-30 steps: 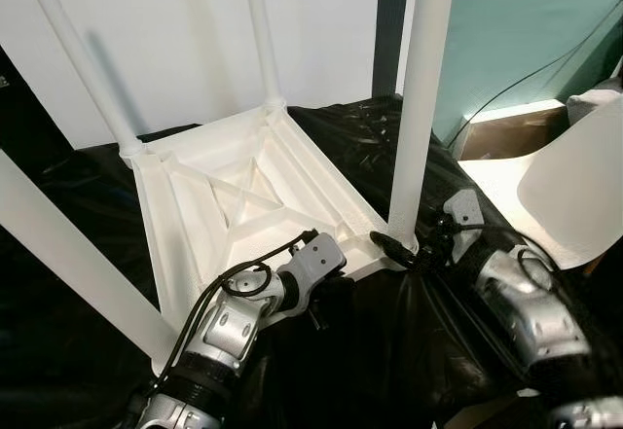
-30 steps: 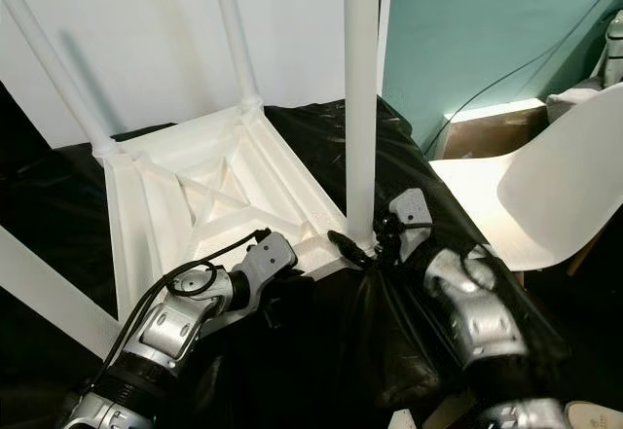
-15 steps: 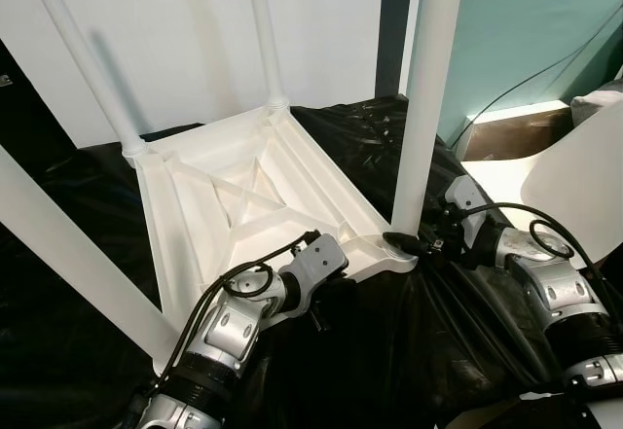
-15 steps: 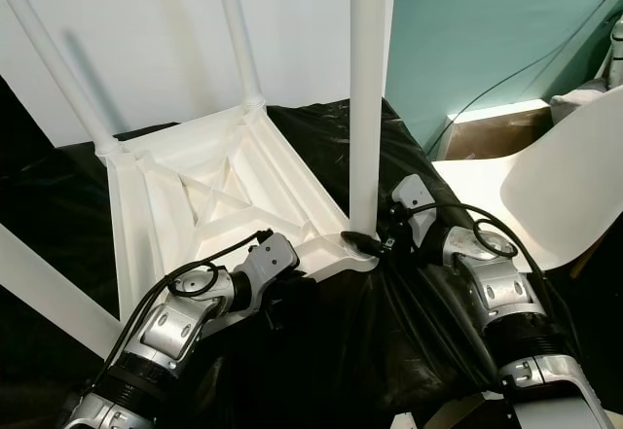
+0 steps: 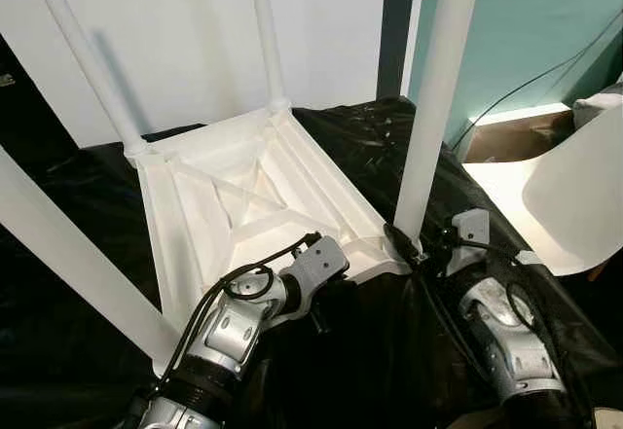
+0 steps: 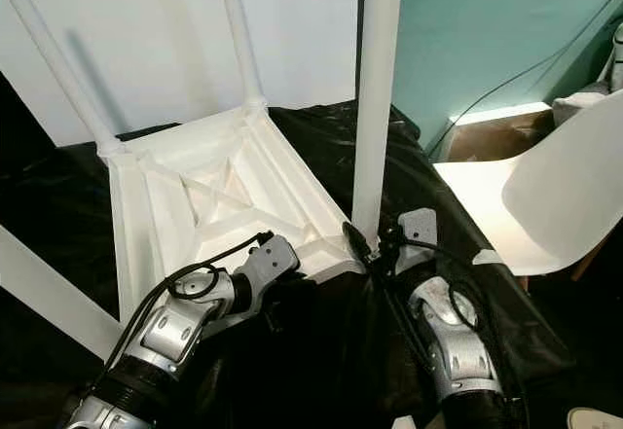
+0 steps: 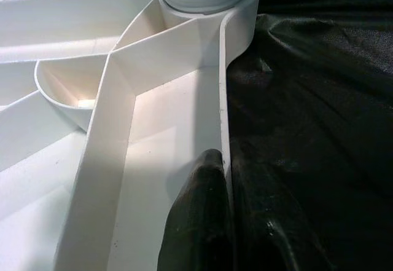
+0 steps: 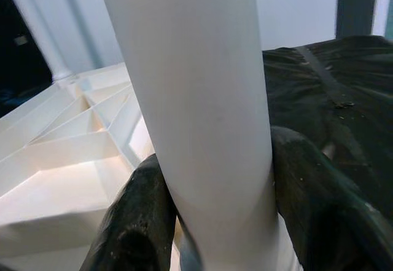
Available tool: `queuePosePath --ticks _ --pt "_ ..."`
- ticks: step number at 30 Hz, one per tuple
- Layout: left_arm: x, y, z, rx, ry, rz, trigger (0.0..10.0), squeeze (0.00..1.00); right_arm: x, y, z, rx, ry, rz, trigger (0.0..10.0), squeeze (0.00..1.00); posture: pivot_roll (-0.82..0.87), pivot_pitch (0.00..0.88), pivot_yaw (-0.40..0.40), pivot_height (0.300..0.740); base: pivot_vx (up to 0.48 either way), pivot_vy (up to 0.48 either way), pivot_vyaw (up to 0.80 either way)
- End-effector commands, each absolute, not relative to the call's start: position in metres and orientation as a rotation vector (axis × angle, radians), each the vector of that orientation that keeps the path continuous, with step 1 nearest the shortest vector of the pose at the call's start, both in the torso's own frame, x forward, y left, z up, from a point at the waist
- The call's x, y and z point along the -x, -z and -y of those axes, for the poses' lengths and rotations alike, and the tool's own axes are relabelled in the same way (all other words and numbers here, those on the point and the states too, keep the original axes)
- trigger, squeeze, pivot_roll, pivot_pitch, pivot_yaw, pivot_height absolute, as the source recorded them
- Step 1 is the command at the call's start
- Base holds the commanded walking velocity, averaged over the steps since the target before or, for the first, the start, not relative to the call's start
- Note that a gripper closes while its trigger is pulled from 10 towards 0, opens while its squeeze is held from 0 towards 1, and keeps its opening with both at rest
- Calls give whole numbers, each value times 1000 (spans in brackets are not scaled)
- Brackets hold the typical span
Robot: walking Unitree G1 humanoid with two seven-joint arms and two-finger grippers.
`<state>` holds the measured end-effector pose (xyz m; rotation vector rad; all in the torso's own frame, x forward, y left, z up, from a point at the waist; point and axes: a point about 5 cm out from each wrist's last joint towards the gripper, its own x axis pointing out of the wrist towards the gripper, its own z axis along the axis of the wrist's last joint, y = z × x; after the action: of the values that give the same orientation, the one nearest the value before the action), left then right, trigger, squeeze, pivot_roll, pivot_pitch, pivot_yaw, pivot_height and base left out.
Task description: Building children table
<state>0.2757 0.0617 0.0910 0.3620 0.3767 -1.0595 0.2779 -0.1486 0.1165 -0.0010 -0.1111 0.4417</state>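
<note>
Four white legs stand up from the upturned children's table (image 5: 243, 196), which lies top-down on a black plastic sheet (image 5: 389, 351) spread over the work surface. Its ribbed underside faces up, with a cross-shaped brace in the middle.

Nearest the robot's right side, the right gripper (image 8: 215, 222) has its two black fingers (image 8: 138, 222) wrapped round the base of the near right leg (image 5: 436, 98), one on each side, pressed against the tube just above its corner socket. That leg rises steeply and leans a little to the right toward the top.

On the near edge of the frame, the left gripper (image 7: 224, 216) pinches the thin white rim (image 7: 221, 117) between its fingers, one black fingertip (image 7: 202, 209) inside the frame and the other outside against the sheet. Its silver arm (image 5: 229, 327) reaches in from the lower left.

Off to the right sit a white chair (image 6: 545, 205) and a brown box (image 5: 511, 127) by a teal wall (image 6: 487, 30). A white panel (image 5: 175, 30) stands behind the table.
</note>
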Motion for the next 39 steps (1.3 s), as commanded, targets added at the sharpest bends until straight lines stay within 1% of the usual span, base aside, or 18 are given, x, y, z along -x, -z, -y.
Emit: queuePosePath --ticks 1,2,3,4,6,8,9,10,11,12,14,15,22,27,30,35,36,39 --pt "-261 -45 -76 -336 955 -591 10000 0 -277 -114 138 -58 -451 102 0 0 54 0 30 740 0 0 0" --pt "-261 -45 -76 -339 958 -591 10000 0 -277 -115 136 -53 -455 103 0 0 54 0 30 740 0 0 0" --pt "-261 -46 -75 -339 960 -588 10000 0 -276 -115 131 -45 -481 98 3804 0 54 0 30 740 0 0 0" --pt "-262 -47 -75 -337 960 -586 10000 0 -275 -113 127 -18 -519 78 10000 0 54 0 30 740 0 0 0" --pt "-262 -47 -74 -336 959 -584 10000 0 -274 -112 124 1 -535 65 10000 0 54 0 30 740 0 0 0" --pt "-263 -47 -74 -335 958 -583 10000 0 -273 -110 121 34 -605 36 10000 12 54 0 29 740 0 0 0" --pt "-262 -47 -74 -334 958 -584 10000 0 -272 -111 120 38 -668 35 10000 1000 53 0 28 740 0 0 0" --pt "-262 -47 -74 -334 958 -585 10000 0 -274 -112 121 44 -736 14 10000 1000 52 0 29 740 0 0 0" --pt "-262 -47 -74 -334 958 -585 10000 0 -274 -112 121 44 -736 14 10000 1000 52 0 29 740 0 0 0" --pt "-262 -47 -75 -333 956 -587 10000 0 -277 -114 125 61 -818 -11 10000 1000 53 0 23 740 0 0 0" --pt "-262 -47 -75 -332 956 -587 10000 0 -280 -115 127 73 -835 -17 10000 1000 53 0 23 740 0 0 0" --pt "-262 -47 -74 -332 955 -587 10000 0 -282 -116 129 98 -869 -17 10000 0 54 0 22 740 0 0 0" --pt "-263 -48 -73 -328 951 -580 10000 0 -293 -108 143 182 -1004 -101 10000 0 64 0 16 740 0 0 0" --pt "-261 -48 -77 -330 942 -585 10000 0 -308 -111 152 301 -1111 -141 10000 0 83 0 18 740 0 0 0" --pt "-261 -48 -79 -331 936 -587 10000 0 -317 -117 151 368 -1146 -128 10000 0 97 0 14 740 0 0 0" --pt "-261 -49 -80 -330 930 -586 10000 0 -322 -119 148 401 -1187 -130 10000 0 108 0 12 740 0 0 0" --pt "-261 -49 -80 -329 928 -586 10000 0 -322 -118 148 404 -1207 -138 314 0 108 0 12 740 0 0 0" --pt "-260 -49 -80 -327 926 -587 10000 0 -322 -118 148 406 -1229 -146 0 0 108 0 12 740 0 0 0"
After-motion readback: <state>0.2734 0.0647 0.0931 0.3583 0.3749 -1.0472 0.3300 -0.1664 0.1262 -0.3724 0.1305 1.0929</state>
